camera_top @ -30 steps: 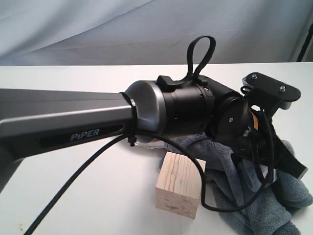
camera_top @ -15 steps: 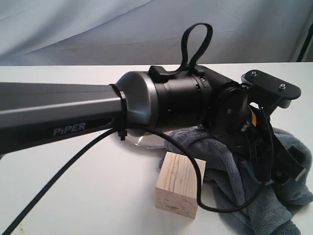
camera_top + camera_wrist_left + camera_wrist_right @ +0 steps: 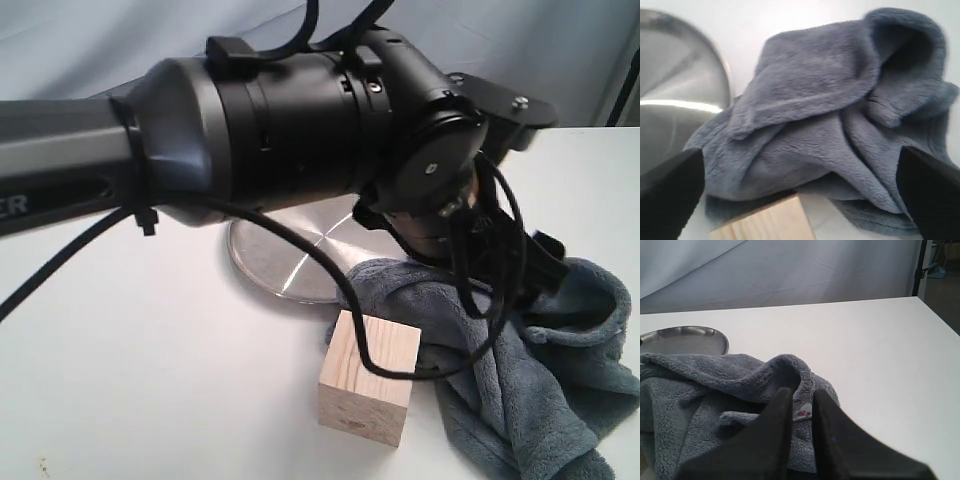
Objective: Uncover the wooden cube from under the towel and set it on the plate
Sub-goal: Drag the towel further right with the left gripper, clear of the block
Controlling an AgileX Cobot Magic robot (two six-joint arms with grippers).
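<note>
The wooden cube (image 3: 368, 375) stands uncovered on the white table, its far side touching the towel (image 3: 545, 385), which lies crumpled to its right. Behind it sits the steel plate (image 3: 285, 262), with a towel edge against its rim. My left gripper (image 3: 797, 152) hovers open over the towel (image 3: 840, 115), its dark fingertips (image 3: 675, 180) wide apart; the cube (image 3: 767, 224) and plate (image 3: 675, 100) show at the edges of the left wrist view. My right gripper (image 3: 802, 391) is shut, well above the table, its tips just in front of the towel (image 3: 715, 385); the plate (image 3: 685, 340) lies beyond.
The left arm's thick wrist (image 3: 300, 120) and its looping cable (image 3: 400, 365) fill the upper exterior view and hang near the cube. A grey backdrop (image 3: 790, 270) stands behind the table. Bare white tabletop (image 3: 880, 355) stretches right of the towel.
The left arm has risen and swung toward the camera, so the plate now shows beneath it. Its gripper has lifted off the towel. The cube has not moved.
</note>
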